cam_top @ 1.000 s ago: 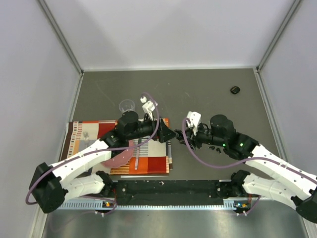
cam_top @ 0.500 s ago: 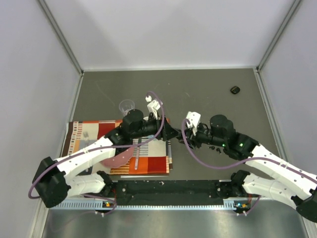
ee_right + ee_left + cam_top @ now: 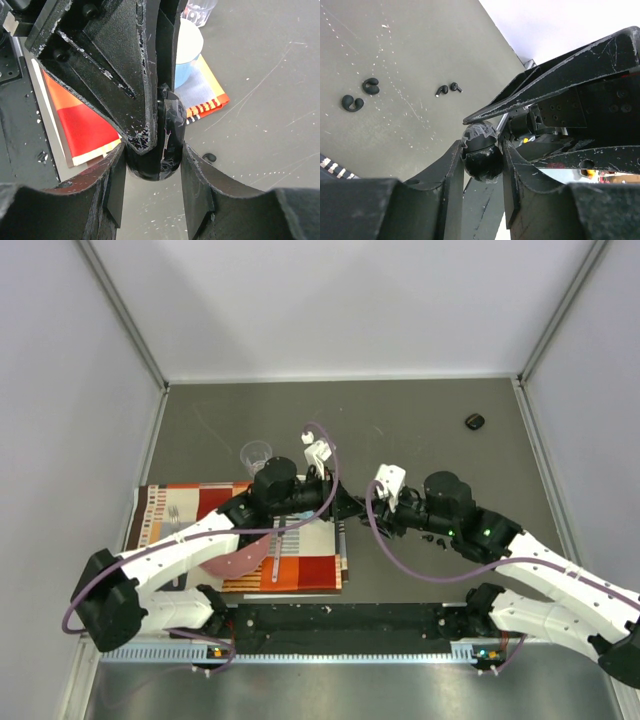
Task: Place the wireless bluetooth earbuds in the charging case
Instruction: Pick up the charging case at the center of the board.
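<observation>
Four black earbuds (image 3: 370, 86) lie in two pairs — black case (image 3: 480, 152) clamped

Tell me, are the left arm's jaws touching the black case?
Touching. In the left wrist view the left gripper has both jaws pressed against the black case, no gap.

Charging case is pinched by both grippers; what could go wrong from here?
The left gripper and right gripper both clamp the charging case at close quarters; an uneven pull might twist it loose. The earbuds lie loose on the table close by, so a low arm could sweep them.
</observation>
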